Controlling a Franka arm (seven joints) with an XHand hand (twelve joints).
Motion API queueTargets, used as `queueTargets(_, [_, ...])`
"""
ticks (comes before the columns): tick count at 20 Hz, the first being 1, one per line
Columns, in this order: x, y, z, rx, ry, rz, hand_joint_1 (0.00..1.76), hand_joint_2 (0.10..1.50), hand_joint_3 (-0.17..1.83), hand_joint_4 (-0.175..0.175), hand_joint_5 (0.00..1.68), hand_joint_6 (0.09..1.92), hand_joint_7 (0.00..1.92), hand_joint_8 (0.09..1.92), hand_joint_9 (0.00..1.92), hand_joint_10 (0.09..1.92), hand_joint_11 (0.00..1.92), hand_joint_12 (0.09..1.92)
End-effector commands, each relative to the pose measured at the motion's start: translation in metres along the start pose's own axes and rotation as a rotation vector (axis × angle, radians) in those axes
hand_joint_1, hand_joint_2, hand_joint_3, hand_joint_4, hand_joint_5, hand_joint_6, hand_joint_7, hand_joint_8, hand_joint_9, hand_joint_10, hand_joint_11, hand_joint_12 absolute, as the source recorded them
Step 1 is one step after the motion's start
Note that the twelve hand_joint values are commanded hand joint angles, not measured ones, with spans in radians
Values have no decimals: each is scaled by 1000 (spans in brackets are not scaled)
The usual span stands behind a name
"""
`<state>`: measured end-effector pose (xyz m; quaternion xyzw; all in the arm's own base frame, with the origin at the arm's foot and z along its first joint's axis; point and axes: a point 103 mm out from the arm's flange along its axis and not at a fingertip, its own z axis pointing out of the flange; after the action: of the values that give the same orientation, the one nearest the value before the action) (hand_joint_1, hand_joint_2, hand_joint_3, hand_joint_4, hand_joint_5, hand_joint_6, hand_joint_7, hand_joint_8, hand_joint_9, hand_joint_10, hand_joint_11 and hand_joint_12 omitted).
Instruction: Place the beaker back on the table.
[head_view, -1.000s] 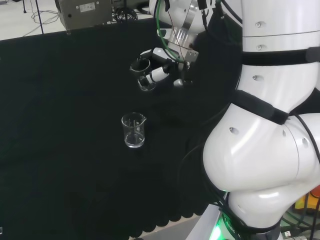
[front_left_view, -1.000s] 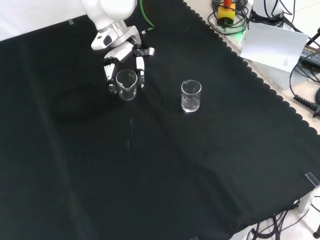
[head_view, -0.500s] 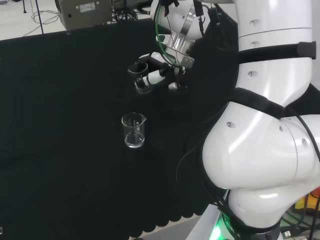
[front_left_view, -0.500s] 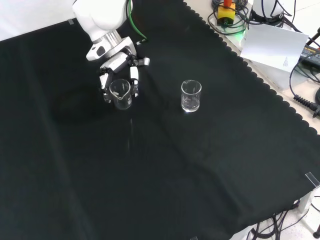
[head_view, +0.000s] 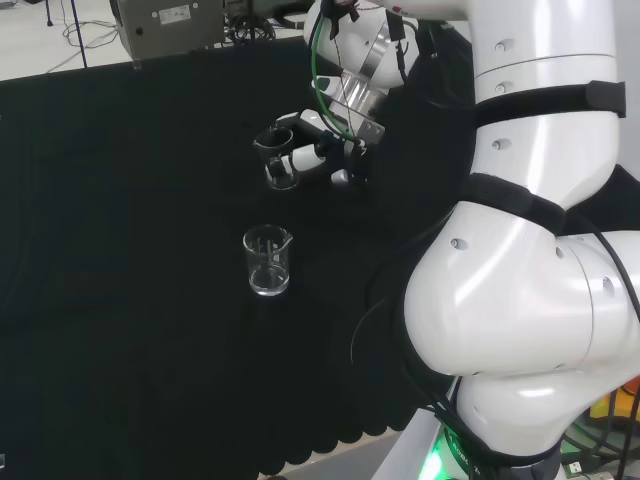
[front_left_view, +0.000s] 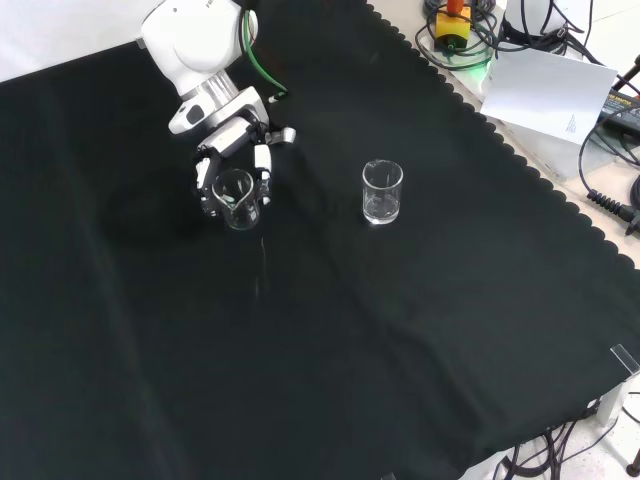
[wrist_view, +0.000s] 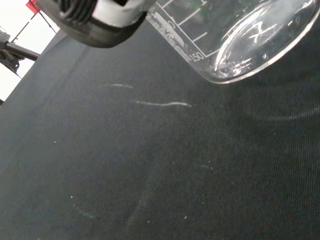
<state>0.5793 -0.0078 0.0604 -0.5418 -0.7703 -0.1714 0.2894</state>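
The black and white hand (front_left_view: 232, 150) (head_view: 318, 148) has its fingers curled round a small clear beaker (front_left_view: 237, 198) (head_view: 280, 170), which hangs upright just above the black cloth (front_left_view: 330, 330). In the wrist view the held beaker's rounded base and printed scale (wrist_view: 235, 45) hover close over the cloth, with a black and white fingertip (wrist_view: 97, 20) beside it. A second clear beaker (front_left_view: 382, 191) (head_view: 268, 260) stands upright on the cloth, apart from the hand, to its right in the front view.
The arm's big white links (head_view: 530, 250) rise at the right of the head view. Past the cloth's scalloped edge in the front view lie cables and a white sheet (front_left_view: 550, 90). A grey box (head_view: 165, 25) sits behind the bench.
The hand has carried the beaker to the left and slightly nearer in the front view. The standing beaker has not moved.
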Motion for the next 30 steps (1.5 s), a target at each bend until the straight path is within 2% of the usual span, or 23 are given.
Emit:
queueTargets(1, [0,2,8,16,24,-1,1285,1086,-175,-58,1086,871,1376,450,1344,768,1172,891])
queueTargets(8, [2,4,16,22,23,2,1286,1083,-175,-54,1091,872,1396,398,1345,744,1173,882])
queueTargets(12, [2,2,19,31,-5,5,1279,1086,-175,-18,1104,890,1379,376,1297,723,1153,876])
queueTargets(15, [1,-1,22,41,-12,12,1262,1109,-175,26,1105,883,1245,598,1202,698,1134,853])
queueTargets(17, [1,-4,23,50,-24,10,1243,1143,-171,37,1045,952,1131,799,1121,684,1144,853])
queueTargets(18, [0,-5,22,53,-30,11,1214,1159,-172,-40,1021,976,1041,879,1083,674,1126,873])
queueTargets(19, [1,-6,22,58,-30,11,1217,1124,-173,-72,928,1014,954,921,1052,652,1073,910])
queueTargets(20, [1,-8,22,61,-26,14,1219,1092,-175,-78,827,1046,878,924,1027,617,996,963])
queueTargets(22, [3,-11,22,66,-28,16,1204,1051,-175,-63,669,1049,745,859,937,558,785,1100])
queueTargets(25, [7,-16,22,75,-44,15,1169,1025,-175,-52,558,992,645,801,830,553,562,1245])
queueTargets(28, [9,-19,19,81,-55,13,1138,1003,-175,-63,457,876,548,788,731,585,436,1303])
queueTargets(30, [10,-21,17,83,-44,17,1111,975,-175,-72,386,728,464,785,655,617,366,1332])
